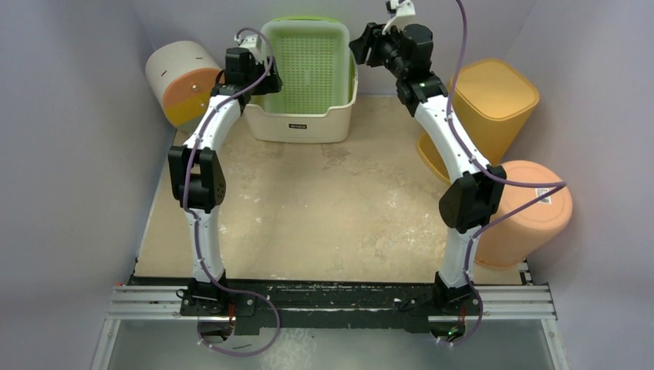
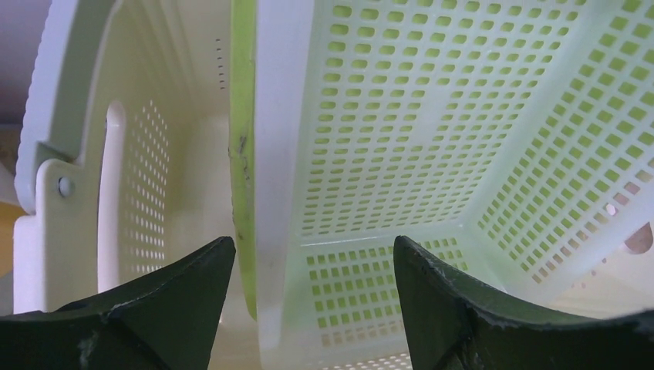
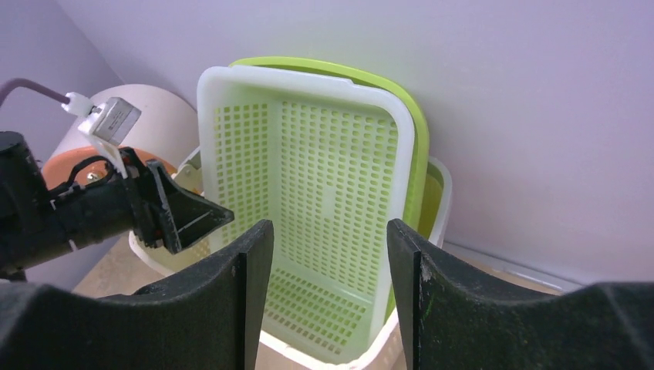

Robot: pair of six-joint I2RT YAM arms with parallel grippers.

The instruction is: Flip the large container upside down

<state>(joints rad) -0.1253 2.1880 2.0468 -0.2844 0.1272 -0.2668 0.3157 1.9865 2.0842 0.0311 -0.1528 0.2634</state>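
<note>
The large container (image 1: 305,127) is a cream tub standing upright against the back wall. A white perforated basket (image 1: 308,62) and a green tray (image 1: 352,77) stand on edge inside it. My left gripper (image 1: 266,77) is at the basket's left side. In the left wrist view it (image 2: 315,240) is open, its jaws straddling the basket's white rim (image 2: 274,154) and the green tray's edge (image 2: 243,116) with gaps on both sides. My right gripper (image 1: 359,46) hovers high at the basket's upper right. It (image 3: 330,223) is open and empty, with the basket (image 3: 308,177) well beyond it.
A cream and orange cylinder bin (image 1: 181,81) lies at the back left. A yellow bin (image 1: 493,100) stands at the back right, and a peach bin (image 1: 532,212) stands upright by the right arm. Purple walls close in on three sides.
</note>
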